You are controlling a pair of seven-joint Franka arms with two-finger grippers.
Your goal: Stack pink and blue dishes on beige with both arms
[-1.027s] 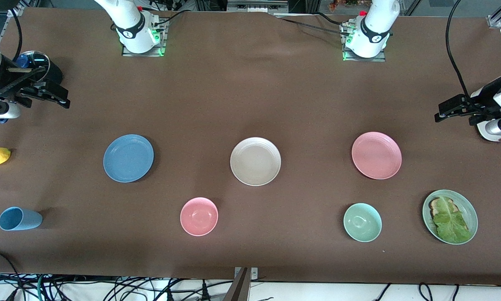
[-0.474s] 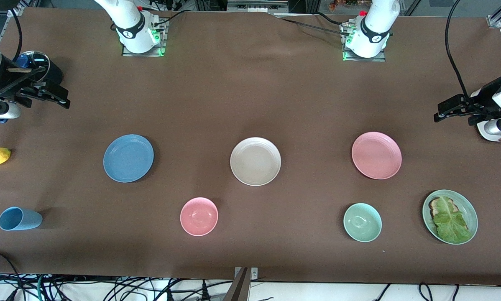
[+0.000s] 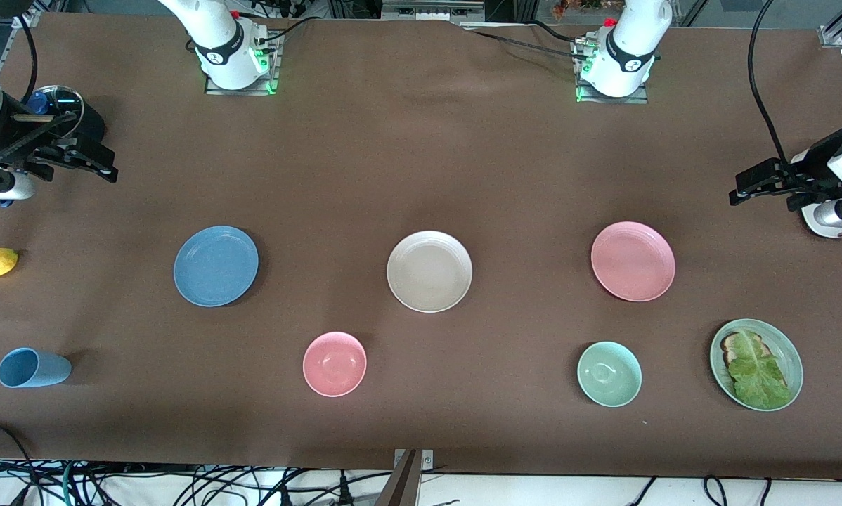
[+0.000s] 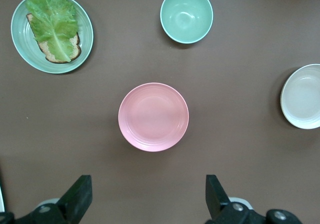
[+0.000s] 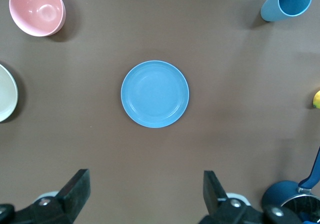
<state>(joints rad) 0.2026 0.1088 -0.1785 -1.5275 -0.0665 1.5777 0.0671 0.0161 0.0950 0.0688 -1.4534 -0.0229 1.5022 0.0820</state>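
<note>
Brown cloth covers my bench [image 3: 421, 154], and all three plates lie apart in a row: the beige plate [image 3: 429, 271] in the middle, the blue plate [image 3: 216, 266] toward my right arm's end, the pink plate [image 3: 632, 261] toward my left arm's end. Nothing is stacked yet. My left pincer [image 4: 149, 200] hangs high, fingers spread wide, with the pink plate at twelve o'clock from its gap in the wrist view. My right pincer [image 5: 147, 198] hangs likewise, spread and empty, the blue plate at twelve o'clock. I judge these plates light, rigid and smooth — too wide to span, so I should pinch the ringed rim. A shallow rim gives little purchase; the plate could slip or tilt.
</note>
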